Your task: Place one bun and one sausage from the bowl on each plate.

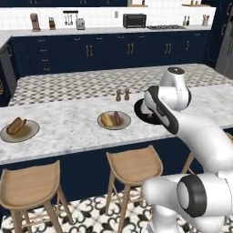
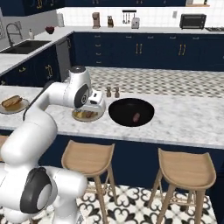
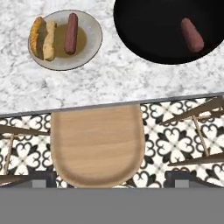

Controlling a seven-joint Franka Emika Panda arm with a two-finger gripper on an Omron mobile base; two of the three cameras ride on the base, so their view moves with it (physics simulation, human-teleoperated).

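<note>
- The wide, round, shallow all-black bowl (image 2: 131, 112) sits at the middle of the right base view on the white marbled bench (image 2: 183, 120); in the hand view it fills the upper right corner.
- One short reddish-brown sausage (image 3: 192, 35) lies inside the bowl, right of its centre in the hand view, apart from the wall.
- Just left of the bowl, not touching it, is a round grey plate with a brownish centre (image 3: 89, 48). It carries a split golden bun (image 3: 43, 38) on its left side and a second dark red sausage (image 3: 71, 33) lying beside the bun.
- A second grey plate (image 1: 19, 132) sits at the far left of the left base view, well apart from the first, with only a bun on it.
- Two small brown shakers (image 2: 112, 92) stand behind the bowl, toward the far edge of the bench.
- The pincer (image 3: 109, 179) stands wide open and holds nothing; its dark tips show at the bottom of the hand view.
- Below the pincer in that view is a rounded light wooden stool seat (image 3: 97, 144), over black-and-white patterned floor tiles (image 3: 175, 135).
- The near edge of the bench runs across the middle of the hand view, with bare marble between it and both dishes.
- In the left base view the white arm (image 1: 182, 127) covers most of the bowl.
</note>
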